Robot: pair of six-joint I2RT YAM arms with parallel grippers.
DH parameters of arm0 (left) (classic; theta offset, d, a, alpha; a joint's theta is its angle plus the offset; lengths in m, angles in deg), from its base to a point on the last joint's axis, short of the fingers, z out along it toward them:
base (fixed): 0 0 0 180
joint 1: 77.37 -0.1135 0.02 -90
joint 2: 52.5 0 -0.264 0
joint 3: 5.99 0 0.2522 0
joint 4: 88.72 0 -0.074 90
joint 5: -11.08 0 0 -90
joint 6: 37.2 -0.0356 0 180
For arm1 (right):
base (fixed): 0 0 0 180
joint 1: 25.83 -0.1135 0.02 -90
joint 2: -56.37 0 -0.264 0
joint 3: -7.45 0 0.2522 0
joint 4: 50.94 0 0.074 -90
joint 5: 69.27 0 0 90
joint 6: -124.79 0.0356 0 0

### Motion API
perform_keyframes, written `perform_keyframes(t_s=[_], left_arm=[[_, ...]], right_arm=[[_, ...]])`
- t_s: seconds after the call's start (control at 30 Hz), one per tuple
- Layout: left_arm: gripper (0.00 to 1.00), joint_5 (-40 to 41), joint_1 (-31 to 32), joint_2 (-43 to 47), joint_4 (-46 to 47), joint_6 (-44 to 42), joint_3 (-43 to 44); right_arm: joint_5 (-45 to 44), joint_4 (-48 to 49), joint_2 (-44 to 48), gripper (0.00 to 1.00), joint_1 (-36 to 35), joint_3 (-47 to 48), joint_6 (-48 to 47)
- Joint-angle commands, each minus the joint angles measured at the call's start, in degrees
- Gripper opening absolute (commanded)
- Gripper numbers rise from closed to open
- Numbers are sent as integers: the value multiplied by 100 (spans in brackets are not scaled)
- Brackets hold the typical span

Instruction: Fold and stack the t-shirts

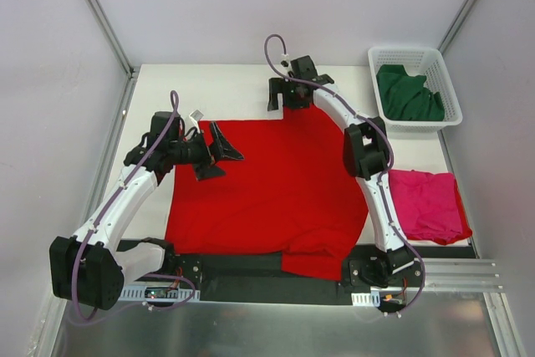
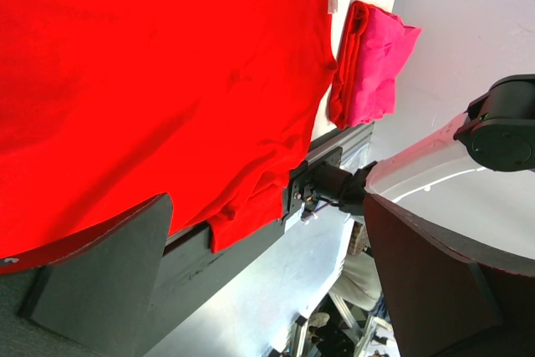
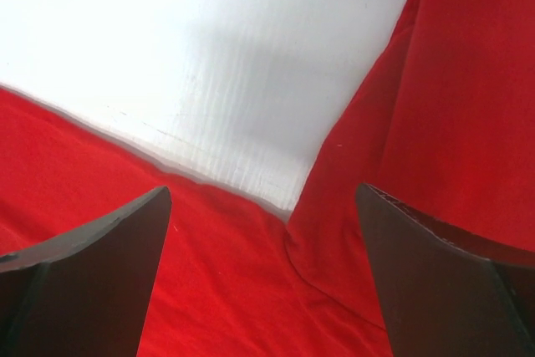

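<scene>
Bright red cotton t-shirt [image 1: 267, 190] lies spread on the white tabletop [image 1: 226, 89]. My left fingers [image 1: 224, 144] hang apart at its left edge, my right fingers [image 1: 273, 96] apart at its far edge. A magenta-pink t-shirt [image 1: 426, 205] lies to the right, a dark green t-shirt [image 1: 408, 96] in the white lattice basket [image 1: 415, 54].

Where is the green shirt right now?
In the top view, the green shirt lies bunched inside the white basket at the far right, beyond the pink shirt.
</scene>
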Motion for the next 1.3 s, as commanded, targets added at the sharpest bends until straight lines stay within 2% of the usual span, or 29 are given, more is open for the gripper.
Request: perform_keyframes(t_s=[0.0, 0.27, 0.53, 0.63, 0.73, 0.87, 1.03, 1.27], left_arm=[[99, -220, 65, 130, 80, 91, -2], [99, -282, 56, 130, 80, 91, -2], [99, -282, 65, 148, 80, 126, -19], [99, -282, 65, 122, 80, 126, -2], [99, -282, 65, 78, 80, 126, 16], [99, -282, 65, 86, 80, 126, 25], [99, -256, 65, 113, 80, 143, -54], [99, -238, 65, -19, 71, 108, 51]], right_arm=[[-61, 405, 255, 96, -47, 124, 119], [141, 407, -281, 96, -39, 396, 136], [115, 458, -378, 96, -39, 573, 171], [317, 633, -466, 96, -12, 555, 583], [974, 941, -615, 96, 58, 564, 1161], [1257, 1117, -826, 96, 84, 687, 1446], [802, 1082, -467, 96, 75, 433, 1112], [660, 951, -212, 96, 207, 511, 849]])
